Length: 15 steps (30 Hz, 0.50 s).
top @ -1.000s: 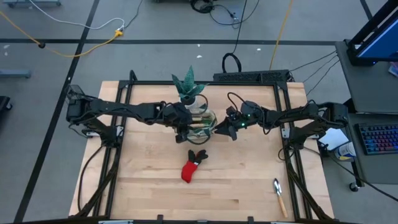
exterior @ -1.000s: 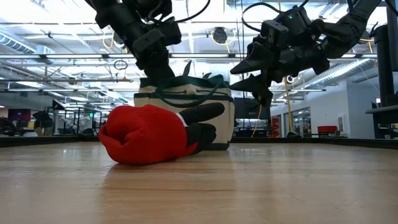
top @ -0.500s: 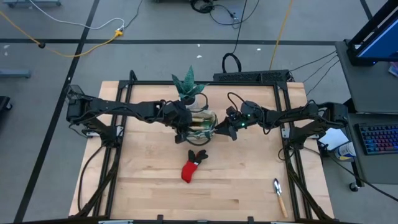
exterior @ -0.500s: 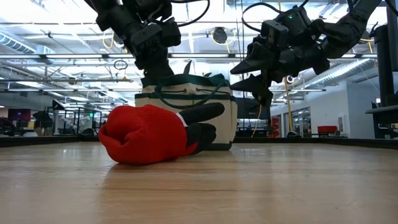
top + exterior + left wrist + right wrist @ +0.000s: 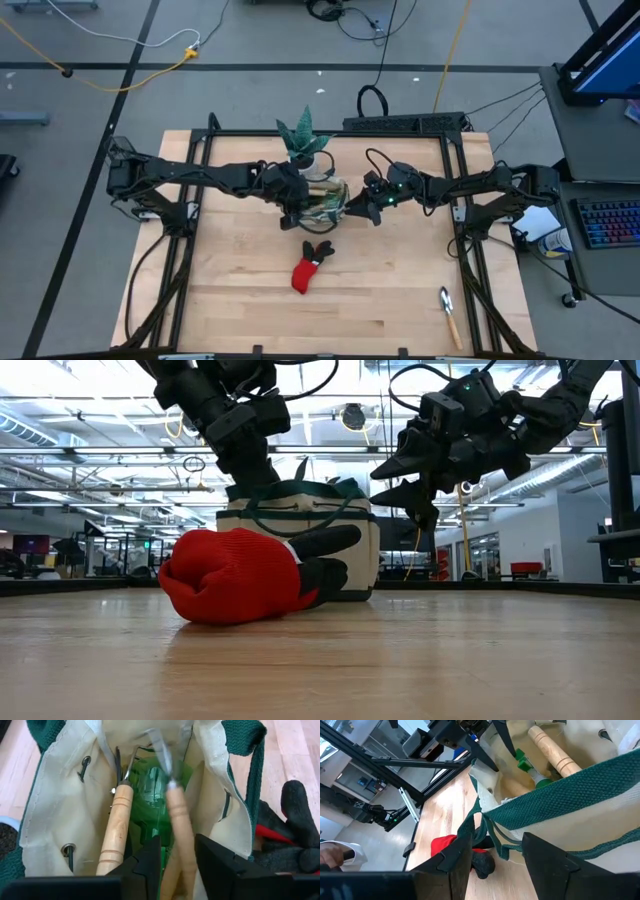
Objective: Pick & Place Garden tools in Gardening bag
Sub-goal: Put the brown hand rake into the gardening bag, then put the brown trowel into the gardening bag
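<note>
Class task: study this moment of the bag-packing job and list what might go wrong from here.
1. The left pincer sits over the open gardening bag beside a wooden-handled tool that looks blurred; the tool may land askew or snag the pincer.
2. The right pincer is close against the bag's green handle and may drag the soft bag.
3. The glove and the trowel are still on the table.

Blurred tool point(image 5: 172, 805) in the gardening bag point(image 5: 60, 810), glove point(image 5: 295, 832) cut off by the edge; bag bottom hidden — behind glove, low view

Gardening bag point(image 5: 325, 203) mid-table point(image 5: 240, 300), plant point(image 5: 303, 135) behind it, glove point(image 5: 310, 265) in front, trowel point(image 5: 449, 315) at front right corner.
</note>
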Each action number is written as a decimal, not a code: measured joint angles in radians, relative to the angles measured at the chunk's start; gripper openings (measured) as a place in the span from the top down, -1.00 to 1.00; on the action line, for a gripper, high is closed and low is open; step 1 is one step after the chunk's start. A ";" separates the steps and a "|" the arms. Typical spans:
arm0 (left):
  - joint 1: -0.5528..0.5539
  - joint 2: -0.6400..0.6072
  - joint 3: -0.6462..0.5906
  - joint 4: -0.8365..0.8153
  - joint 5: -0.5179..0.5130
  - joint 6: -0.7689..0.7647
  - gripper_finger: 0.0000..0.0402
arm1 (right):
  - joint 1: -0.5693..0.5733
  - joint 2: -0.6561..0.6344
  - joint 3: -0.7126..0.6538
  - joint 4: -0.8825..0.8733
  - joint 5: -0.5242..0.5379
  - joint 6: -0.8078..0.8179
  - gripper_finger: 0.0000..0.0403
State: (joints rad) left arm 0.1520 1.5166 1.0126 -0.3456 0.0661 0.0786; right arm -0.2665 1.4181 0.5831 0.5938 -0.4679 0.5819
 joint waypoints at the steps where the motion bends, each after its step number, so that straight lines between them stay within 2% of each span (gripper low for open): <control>1: 0.000 0.000 0.000 0.000 0.000 0.005 0.35 | 0.000 0.000 0.000 0.000 0.000 0.000 0.17; 5: 0.000 0.000 0.000 0.001 0.000 0.007 0.28 | 0.000 0.000 0.000 0.000 0.000 0.000 0.17; 15: 0.000 0.000 0.000 0.004 -0.026 0.006 0.27 | 0.000 0.000 0.000 0.000 0.000 0.000 0.17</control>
State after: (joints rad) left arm 0.1520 1.5166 1.0126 -0.3416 0.0405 0.0841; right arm -0.2665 1.4181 0.5834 0.5941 -0.4679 0.5819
